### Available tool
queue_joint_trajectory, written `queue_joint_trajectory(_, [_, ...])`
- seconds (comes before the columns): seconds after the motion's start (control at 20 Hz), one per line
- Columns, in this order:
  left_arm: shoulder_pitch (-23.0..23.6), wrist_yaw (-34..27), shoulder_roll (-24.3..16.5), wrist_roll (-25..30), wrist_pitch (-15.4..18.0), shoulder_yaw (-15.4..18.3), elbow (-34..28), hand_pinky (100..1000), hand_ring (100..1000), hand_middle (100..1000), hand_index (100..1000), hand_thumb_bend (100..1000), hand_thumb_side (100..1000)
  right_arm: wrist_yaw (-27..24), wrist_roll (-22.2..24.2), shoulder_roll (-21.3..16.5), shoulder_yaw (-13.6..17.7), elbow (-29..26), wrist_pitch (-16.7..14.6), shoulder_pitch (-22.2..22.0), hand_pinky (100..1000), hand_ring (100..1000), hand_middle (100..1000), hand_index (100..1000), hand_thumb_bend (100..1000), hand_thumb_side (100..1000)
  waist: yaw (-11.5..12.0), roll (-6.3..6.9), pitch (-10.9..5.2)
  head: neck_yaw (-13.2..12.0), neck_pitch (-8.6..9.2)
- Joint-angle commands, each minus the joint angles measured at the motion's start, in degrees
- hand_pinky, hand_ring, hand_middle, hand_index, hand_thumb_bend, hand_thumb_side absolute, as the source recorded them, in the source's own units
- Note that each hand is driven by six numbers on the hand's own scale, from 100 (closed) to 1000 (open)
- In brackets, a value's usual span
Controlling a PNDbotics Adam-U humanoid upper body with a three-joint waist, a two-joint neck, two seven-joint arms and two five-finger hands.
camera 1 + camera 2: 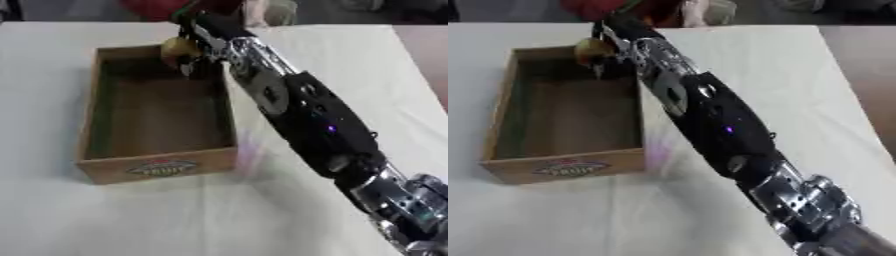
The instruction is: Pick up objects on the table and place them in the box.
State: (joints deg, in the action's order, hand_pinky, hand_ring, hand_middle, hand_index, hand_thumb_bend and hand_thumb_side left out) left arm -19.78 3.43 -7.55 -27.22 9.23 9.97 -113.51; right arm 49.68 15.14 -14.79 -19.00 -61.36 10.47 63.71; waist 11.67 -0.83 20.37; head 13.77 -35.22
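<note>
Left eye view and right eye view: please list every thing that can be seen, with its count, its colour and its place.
open wooden box with a label on its near wall: one, brown, on the left part of the table; nothing shows on its floor.
small rounded yellow object: one, yellow, above the box's far right corner, held in the right hand.
table with a white cloth: one, white, under everything.
red rounded thing: one, red, at the far edge beyond the table; I cannot tell what it is.
right hand: one, black and silver, fingers curled on the yellow object at the box's far right corner.
</note>
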Motion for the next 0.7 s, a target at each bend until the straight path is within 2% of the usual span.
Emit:
queue_joint_trajectory(0.05, [-0.85, -0.38, -0.55, 0.34, -0.01, -0.19, -1.08, 379, 399, 487, 664, 100, 853, 2.36, 0.48, 0.29, 0.61, 1.70, -1.92, 0.81, 600, 621, 531, 674, 100, 235, 0.08, 0.17, -1.18, 0.19, 0.16])
queue_joint_trajectory(0.25, [-0.81, -0.56, -0.52, 0.28, -0.03, -0.13, -1.08, 378, 399, 487, 664, 100, 853, 5.10, 5.12, 0.81, 0.34, 3.62, -4.98, 0.66, 623, 658, 575, 666, 100, 251, 0.17, 0.08, -1.25, 0.31, 0.02])
queue_joint_trajectory(0.35, [-0.81, -0.58, -0.52, 0.26, -0.03, -0.15, -1.08, 378, 400, 487, 664, 100, 853, 6.17, 7.49, 0.96, 0.45, 4.09, -6.42, 0.63, 641, 693, 606, 715, 100, 282, 0.15, 0.05, -1.27, 0.30, -0.07])
queue_joint_trajectory(0.5, [-0.81, -0.58, -0.53, 0.27, -0.02, -0.16, -1.08, 378, 400, 487, 664, 100, 853, 7.07, 10.85, 0.91, 0.73, 3.97, -8.16, 0.78, 684, 760, 723, 824, 103, 358, 0.03, 0.05, -1.29, 0.36, -0.33])
queue_joint_trajectory(0.55, [-0.79, -0.58, -0.53, 0.27, -0.03, -0.15, -1.08, 379, 400, 487, 664, 100, 853, 7.22, 11.90, 0.81, 0.79, 3.68, -8.60, 0.87, 692, 770, 739, 837, 140, 372, -0.03, 0.06, -1.29, 0.44, -0.42])
queue_joint_trajectory(0.6, [-0.77, -0.58, -0.52, 0.28, -0.04, -0.16, -1.08, 379, 400, 488, 664, 100, 853, 7.33, 12.75, 0.70, 0.88, 3.33, -8.86, 0.96, 705, 790, 771, 868, 297, 423, -0.08, 0.08, -1.30, 0.52, -0.48])
queue_joint_trajectory(0.65, [-0.74, -0.58, -0.51, 0.30, -0.04, -0.16, -1.08, 379, 400, 488, 664, 100, 853, 7.33, 13.48, 0.58, 0.98, 2.89, -8.94, 1.04, 707, 794, 777, 874, 329, 433, -0.12, 0.11, -1.31, 0.60, -0.56])
queue_joint_trajectory(0.7, [-0.71, -0.58, -0.51, 0.32, -0.06, -0.17, -1.08, 379, 400, 488, 664, 100, 851, 7.09, 14.09, 0.45, 1.18, 2.33, -8.83, 1.15, 715, 804, 796, 896, 440, 494, -0.17, 0.17, -1.34, 0.64, -0.59])
